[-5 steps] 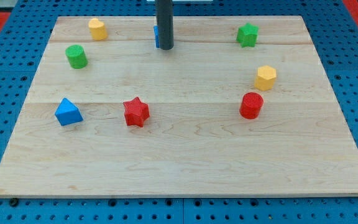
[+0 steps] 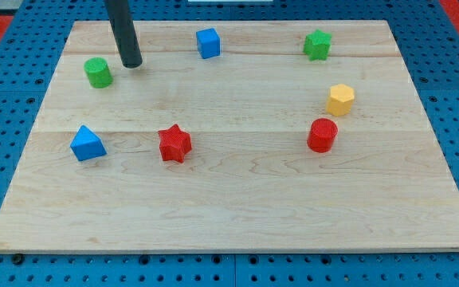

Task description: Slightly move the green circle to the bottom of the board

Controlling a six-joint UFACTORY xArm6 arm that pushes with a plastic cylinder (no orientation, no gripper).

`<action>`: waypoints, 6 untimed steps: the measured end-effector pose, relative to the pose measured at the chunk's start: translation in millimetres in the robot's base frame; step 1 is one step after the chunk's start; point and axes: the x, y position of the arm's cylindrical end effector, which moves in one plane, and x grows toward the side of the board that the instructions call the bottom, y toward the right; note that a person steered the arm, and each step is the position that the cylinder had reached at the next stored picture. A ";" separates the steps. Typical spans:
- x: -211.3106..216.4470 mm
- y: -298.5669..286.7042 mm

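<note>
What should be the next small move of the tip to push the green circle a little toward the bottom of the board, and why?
Probably shift my tip to the view's left and slightly up, so it sits just above the green circle. At present it stands apart, to the circle's right and barely higher; pushing from there would send the circle sideways, not down.

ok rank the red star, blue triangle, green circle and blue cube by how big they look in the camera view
1. red star and blue triangle: about alike, too close to rank.
2. green circle.
3. blue cube, smallest-looking.
The top-row blocks lie farther from the camera, so true sizes may differ less.
</note>
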 end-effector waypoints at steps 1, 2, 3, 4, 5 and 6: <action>-3.1 -29.0; -3.0 -85.2; 13.3 -94.9; 30.4 -91.5; 31.7 -91.5; 13.9 -91.5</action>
